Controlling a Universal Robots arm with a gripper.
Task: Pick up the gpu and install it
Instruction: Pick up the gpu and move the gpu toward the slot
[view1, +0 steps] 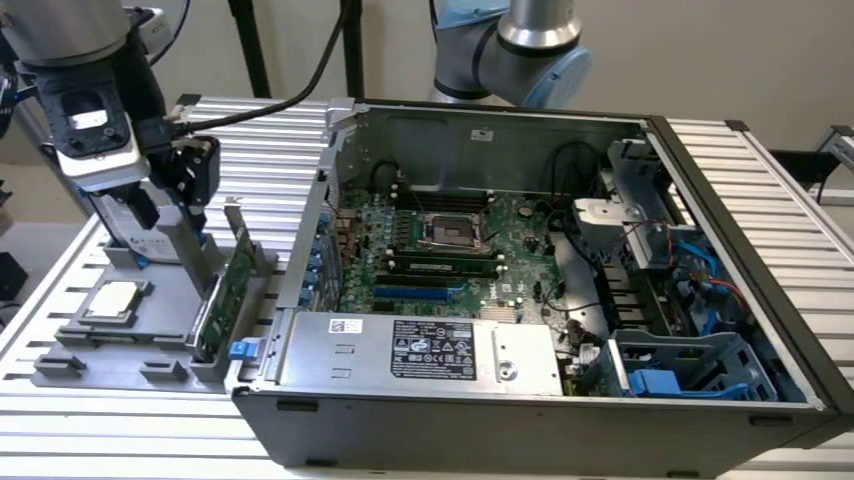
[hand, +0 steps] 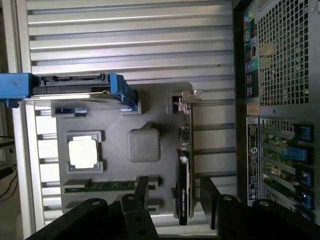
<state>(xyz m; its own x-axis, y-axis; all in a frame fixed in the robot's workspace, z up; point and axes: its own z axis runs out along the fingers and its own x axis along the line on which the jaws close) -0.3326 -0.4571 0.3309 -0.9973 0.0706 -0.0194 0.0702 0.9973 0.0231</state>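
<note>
The black two-fingered gripper has its jaws spread wide and holds nothing. In the wrist view its dark fingers stand to either side of the gpu, a thin green circuit card with a darker face and a silver metal bracket at one end. In the exterior view the gripper hangs over the holder, near the card but not touching it. The card stands upright on its long edge in a slot of a grey moulded plastic holder, on the side nearest the open grey computer case. In the same holder sit a small square silver processor chip, a silver hard drive with blue rails and a narrow green memory stick. Holder and case rest on a ribbed aluminium table.
</note>
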